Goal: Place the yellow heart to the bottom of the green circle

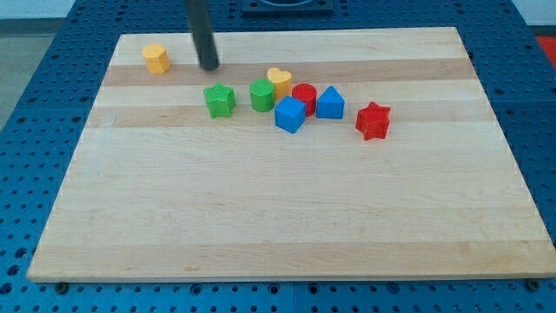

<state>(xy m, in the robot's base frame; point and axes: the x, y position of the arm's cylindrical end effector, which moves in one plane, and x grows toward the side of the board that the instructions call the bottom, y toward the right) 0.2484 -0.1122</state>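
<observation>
Yellow heart (280, 80) sits touching the green circle (261, 95) at its upper right on the wooden table (261, 217). My tip (209, 66), a bare rod tool with nothing to spread or pinch, rests well left of the heart, above the green star (220, 100)

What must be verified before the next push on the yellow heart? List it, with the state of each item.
1. Tool located: ok. My tip rests on the board at the view's top, left of the cluster.
2. Yellow heart found: ok. It sits at the upper right of the green circle, touching or nearly so.
3. Heart below the circle: not ok.
4. Tip in contact with the heart: not ok. It stands well apart, to the view's left.
5. Path downward for the heart: not ok. The red cylinder and blue cube crowd its right and lower side.
6. Spot below the circle free: ok, bare wood there.
</observation>
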